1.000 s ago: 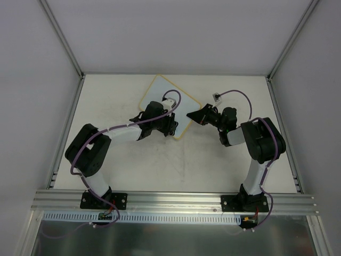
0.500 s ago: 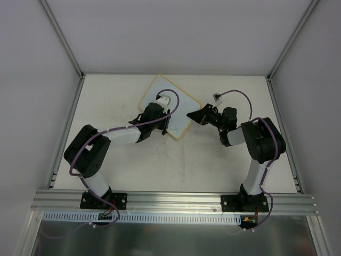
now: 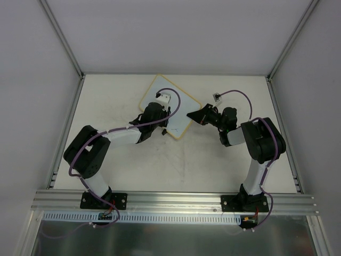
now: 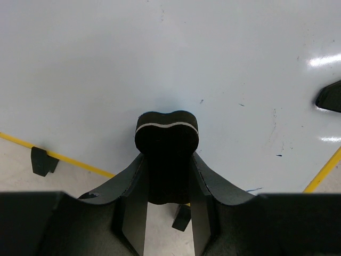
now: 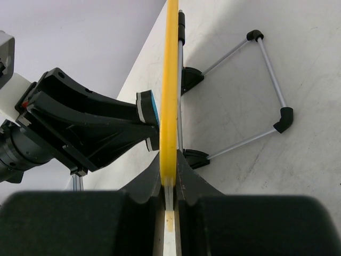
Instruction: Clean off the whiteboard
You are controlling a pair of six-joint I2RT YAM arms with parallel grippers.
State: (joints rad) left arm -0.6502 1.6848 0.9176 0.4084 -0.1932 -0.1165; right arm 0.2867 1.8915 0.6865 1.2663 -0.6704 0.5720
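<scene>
The whiteboard [image 3: 171,102], white with a tan-yellow frame, lies at an angle at the back middle of the table. My left gripper [image 3: 162,126] is shut on a black bone-shaped eraser [image 4: 167,140]. The eraser presses on the white surface [image 4: 160,58] near the board's near edge. Only a few faint specks [image 4: 278,155] show on the board. My right gripper [image 3: 192,115] is shut on the board's right edge. In the right wrist view the yellow edge [image 5: 170,80] runs edge-on between the fingers [image 5: 187,178]. The left gripper [image 5: 139,118] with the eraser shows beside it.
A wire stand [image 5: 266,74] with black clips [image 5: 192,78] sticks out behind the board. A small white camera on a purple cable [image 3: 217,97] sits on my right wrist. Grey walls and metal posts [image 3: 69,122] enclose the table on three sides.
My left gripper has slid the eraser leftward along the board's near edge. The right gripper and the board have not moved.
</scene>
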